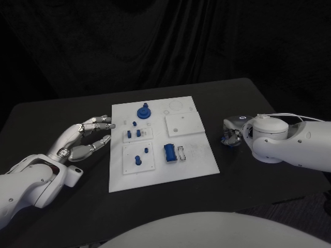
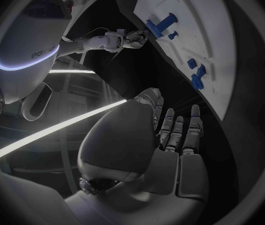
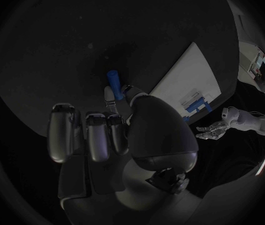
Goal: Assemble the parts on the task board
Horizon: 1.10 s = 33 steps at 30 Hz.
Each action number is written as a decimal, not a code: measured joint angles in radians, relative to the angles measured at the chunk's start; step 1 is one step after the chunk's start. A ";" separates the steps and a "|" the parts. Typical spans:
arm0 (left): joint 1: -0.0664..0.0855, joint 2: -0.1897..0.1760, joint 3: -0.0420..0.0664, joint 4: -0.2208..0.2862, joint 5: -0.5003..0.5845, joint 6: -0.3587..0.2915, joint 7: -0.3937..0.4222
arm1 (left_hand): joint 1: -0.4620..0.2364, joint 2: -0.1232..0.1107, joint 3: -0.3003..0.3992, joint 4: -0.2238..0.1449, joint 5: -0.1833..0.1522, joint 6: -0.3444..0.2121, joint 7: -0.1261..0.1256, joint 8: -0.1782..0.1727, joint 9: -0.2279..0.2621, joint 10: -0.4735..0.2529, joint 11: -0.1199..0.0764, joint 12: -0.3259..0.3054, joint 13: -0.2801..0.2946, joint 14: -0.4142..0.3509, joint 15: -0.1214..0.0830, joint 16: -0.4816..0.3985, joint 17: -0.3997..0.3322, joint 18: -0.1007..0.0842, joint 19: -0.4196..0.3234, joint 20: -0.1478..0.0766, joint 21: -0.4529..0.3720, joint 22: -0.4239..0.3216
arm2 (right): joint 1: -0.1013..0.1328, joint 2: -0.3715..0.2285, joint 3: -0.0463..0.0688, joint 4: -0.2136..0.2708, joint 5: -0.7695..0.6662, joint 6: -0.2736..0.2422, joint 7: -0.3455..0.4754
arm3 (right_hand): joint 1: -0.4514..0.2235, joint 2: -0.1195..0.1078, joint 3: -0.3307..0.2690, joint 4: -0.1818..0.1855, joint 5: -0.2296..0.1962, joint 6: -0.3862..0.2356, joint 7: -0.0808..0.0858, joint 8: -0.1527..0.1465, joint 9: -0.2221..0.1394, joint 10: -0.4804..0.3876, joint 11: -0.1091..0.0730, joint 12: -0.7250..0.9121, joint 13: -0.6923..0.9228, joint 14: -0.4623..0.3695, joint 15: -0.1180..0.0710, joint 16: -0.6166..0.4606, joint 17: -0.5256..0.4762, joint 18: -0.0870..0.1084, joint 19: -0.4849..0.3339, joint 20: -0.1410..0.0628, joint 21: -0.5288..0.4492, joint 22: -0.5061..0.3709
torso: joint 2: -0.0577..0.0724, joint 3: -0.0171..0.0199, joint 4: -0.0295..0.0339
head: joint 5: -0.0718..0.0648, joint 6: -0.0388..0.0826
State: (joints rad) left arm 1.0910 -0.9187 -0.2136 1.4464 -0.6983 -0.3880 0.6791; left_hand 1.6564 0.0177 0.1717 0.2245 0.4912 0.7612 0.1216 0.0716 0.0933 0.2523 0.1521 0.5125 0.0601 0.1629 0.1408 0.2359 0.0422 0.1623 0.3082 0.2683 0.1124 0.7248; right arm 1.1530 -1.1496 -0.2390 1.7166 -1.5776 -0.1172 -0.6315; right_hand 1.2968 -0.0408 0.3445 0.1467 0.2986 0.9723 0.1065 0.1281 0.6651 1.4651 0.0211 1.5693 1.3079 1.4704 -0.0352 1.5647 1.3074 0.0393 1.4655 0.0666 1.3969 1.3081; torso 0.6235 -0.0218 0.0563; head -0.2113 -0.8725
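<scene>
The right hand [image 3: 117, 130] pinches a small blue part [image 3: 112, 78] over the black table [image 1: 54, 113], right of the task board [image 1: 199, 155]. The left hand [image 1: 84, 139] hovers beside the board, fingers loosely spread, holding nothing.

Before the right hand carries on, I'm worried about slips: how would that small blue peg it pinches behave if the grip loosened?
The blue peg looks like stiff, light plastic. It is round and smooth, so it could slip from the right hand fingertips. On the black table it would likely roll.
</scene>
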 measured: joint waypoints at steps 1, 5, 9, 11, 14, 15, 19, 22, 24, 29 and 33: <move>0.000 0.000 0.000 0.000 0.000 0.000 0.000 | 0.000 0.000 0.003 -0.003 0.000 0.000 0.000 0.000 0.000 0.000 0.000 0.002 0.001 0.002 0.002 0.000 0.000 0.000 0.000 0.000 0.000 0.000 | 0.000 -0.002 0.000 0.001 0.005 -0.003 0.002 | -0.017 -0.020 0.052 0.002 0.000 0.008 -0.001 -0.004 0.000 0.000 0.000 0.000 0.000 0.000 0.000 0.000 0.000 0.000 0.000 0.000 0.001 0.000 | 0.000 0.0001 0.0000 | 0.001 0.000; 0.000 -0.001 0.000 0.000 0.000 0.002 0.000 | 0.000 0.000 0.003 -0.003 0.005 0.000 0.000 0.000 -0.001 0.005 0.005 0.009 0.001 0.006 -0.001 0.004 0.000 0.000 0.004 0.004 0.000 -0.001 | 0.000 -0.015 0.000 0.011 0.036 -0.023 0.009 | -0.090 -0.092 0.233 -0.023 -0.007 0.039 -0.004 -0.008 -0.122 0.000 0.000 0.000 0.000 -0.003 -0.003 0.000 0.000 0.000 0.000 0.000 0.009 0.000 | 0.000 0.0000 0.0000 | 0.006 0.000; 0.000 -0.002 0.000 0.000 0.000 0.003 0.000 | 0.000 0.000 0.003 -0.003 0.005 0.000 0.000 0.000 -0.001 0.011 0.007 0.013 0.002 0.009 0.002 0.008 0.001 0.000 0.004 0.004 0.000 -0.002 | 0.002 -0.031 0.001 0.028 0.090 -0.049 0.015 | -0.116 -0.096 0.273 -0.049 -0.007 0.055 -0.012 0.001 -0.344 0.002 0.002 0.000 0.000 -0.004 -0.004 0.000 0.000 0.000 0.000 0.000 0.030 0.000 | 0.001 0.0000 0.0000 | 0.010 0.000; 0.000 -0.002 0.000 -0.001 0.000 0.004 0.000 | 0.000 0.000 0.003 -0.003 0.005 0.000 0.000 0.000 -0.001 0.012 0.005 0.015 0.002 0.009 0.002 0.008 0.001 0.000 0.007 0.007 0.001 -0.002 | 0.002 -0.038 0.001 0.038 0.125 -0.063 0.019 | -0.119 -0.097 0.278 -0.055 -0.007 0.058 -0.009 0.003 -0.348 0.002 0.002 0.000 0.000 -0.004 -0.004 0.000 0.000 0.000 0.000 0.000 0.035 0.000 | 0.001 0.0000 0.0001 | 0.011 0.000; 0.000 -0.002 0.000 -0.001 0.000 0.004 0.000 | 0.000 0.000 0.003 -0.003 0.005 0.000 0.000 0.000 -0.001 0.016 0.008 0.015 0.003 0.009 0.002 0.008 0.001 0.000 0.011 0.004 0.004 -0.002 | 0.007 -0.043 -0.003 0.054 0.177 -0.079 0.026 | -0.129 -0.096 0.285 -0.061 -0.010 0.062 -0.006 0.008 -0.345 0.002 0.002 0.000 0.000 -0.007 -0.007 0.000 0.000 0.000 0.000 0.000 0.043 0.000 | 0.001 0.0001 0.0001 | 0.012 0.000; 0.000 -0.002 0.000 -0.001 0.000 0.005 0.000 | 0.000 0.000 0.003 -0.003 0.005 0.000 0.000 0.000 -0.001 0.016 0.008 0.018 0.003 0.011 0.004 0.012 0.001 0.000 0.011 0.004 0.004 -0.002 | 0.009 -0.044 -0.005 0.059 0.194 -0.082 0.028 | -0.131 -0.096 0.285 -0.061 -0.013 0.068 -0.011 0.009 -0.344 0.001 0.001 0.000 0.000 -0.007 -0.007 0.000 0.000 0.000 0.000 0.000 0.043 0.000 | 0.001 0.0002 0.0001 | 0.014 0.000; 0.000 -0.001 0.000 -0.003 0.000 0.006 0.000 | 0.000 0.000 0.008 -0.003 0.010 0.000 0.000 0.000 -0.001 0.018 0.011 0.021 0.003 0.018 0.004 0.015 0.002 0.000 0.014 0.007 0.004 -0.004 | 0.026 -0.047 -0.010 0.078 0.276 -0.090 0.038 | -0.142 -0.099 0.285 -0.061 -0.014 0.076 -0.020 0.012 -0.339 -0.002 -0.002 0.000 0.000 -0.006 -0.012 0.000 0.000 0.000 0.000 0.000 0.044 0.000 | 0.001 0.0006 0.0000 | 0.017 0.000; 0.000 -0.001 0.000 -0.003 0.000 0.007 0.000 | 0.000 0.000 0.008 -0.003 0.010 0.000 0.000 0.000 -0.002 0.018 0.011 0.021 0.002 0.022 0.007 0.018 0.002 0.000 0.014 0.007 0.006 -0.004 | 0.044 -0.046 -0.010 0.083 0.331 -0.095 0.042 | -0.142 -0.099 0.287 -0.064 -0.014 0.078 -0.021 0.012 -0.334 0.002 -0.005 0.000 0.000 -0.005 -0.013 0.000 0.000 0.000 0.000 0.000 0.044 0.000 | 0.001 0.0005 -0.0004 | 0.021 0.000; 0.000 0.000 0.000 -0.004 0.000 0.007 0.000 | 0.000 0.000 0.008 -0.003 0.010 0.000 0.000 0.000 -0.002 0.018 0.011 0.021 0.002 0.022 0.007 0.020 0.003 0.000 0.016 0.009 0.007 -0.005 | 0.057 -0.044 -0.009 0.085 0.378 -0.100 0.044 | -0.149 -0.099 0.287 -0.064 -0.014 0.078 -0.021 0.013 -0.333 0.002 -0.005 0.000 0.000 -0.005 -0.013 0.000 0.000 0.000 0.000 0.000 0.044 0.000 | 0.001 0.0002 -0.0004 | 0.022 0.000; 0.000 0.001 0.000 -0.005 0.000 0.008 0.000 | -0.004 0.004 0.008 -0.003 0.010 0.004 0.004 0.000 -0.002 0.021 0.014 0.021 0.002 0.025 0.011 0.020 0.003 0.000 0.018 0.011 0.007 -0.005 | 0.074 -0.030 -0.009 0.089 0.485 -0.110 0.048 | -0.158 -0.101 0.287 -0.064 -0.014 0.078 -0.022 0.016 -0.333 0.002 -0.005 0.000 0.000 -0.005 -0.013 0.000 0.000 0.000 0.000 0.000 0.044 0.000 | 0.000 -0.0003 -0.0004 | 0.029 0.000; 0.000 0.003 0.000 -0.005 0.000 0.010 0.000 | -0.004 0.004 0.008 -0.002 0.010 0.004 0.004 0.000 -0.002 0.021 0.014 0.021 0.002 0.025 0.011 0.023 0.003 0.000 0.018 0.011 0.007 -0.005 | 0.079 -0.015 -0.009 0.090 0.563 -0.119 0.054 | -0.168 -0.102 0.288 -0.064 -0.014 0.078 -0.022 0.018 -0.330 0.002 -0.005 0.000 0.000 -0.005 -0.013 0.000 0.000 0.000 0.000 0.000 0.043 0.000 | 0.000 -0.0005 0.0000 | 0.038 0.000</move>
State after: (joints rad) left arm 1.0906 -0.9160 -0.2136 1.4412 -0.6981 -0.3784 0.6792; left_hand 1.6522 0.0218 0.1801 0.2220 0.5013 0.7648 0.1252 0.0716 0.0913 0.2737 0.1663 0.5334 0.0624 0.1882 0.1518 0.2593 0.0451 0.1625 0.3260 0.2790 0.1197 0.7203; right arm 1.2319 -1.1650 -0.2476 1.8068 -1.0151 -0.2363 -0.5771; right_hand 1.1288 -0.1423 0.6320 0.0826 0.2846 1.0502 0.0848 0.1462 0.3346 1.4667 0.0159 1.5693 1.3079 1.4652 -0.0483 1.5647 1.3073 0.0392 1.4652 0.0663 1.4399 1.3077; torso 0.6236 -0.0222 0.0563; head -0.1732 -0.8725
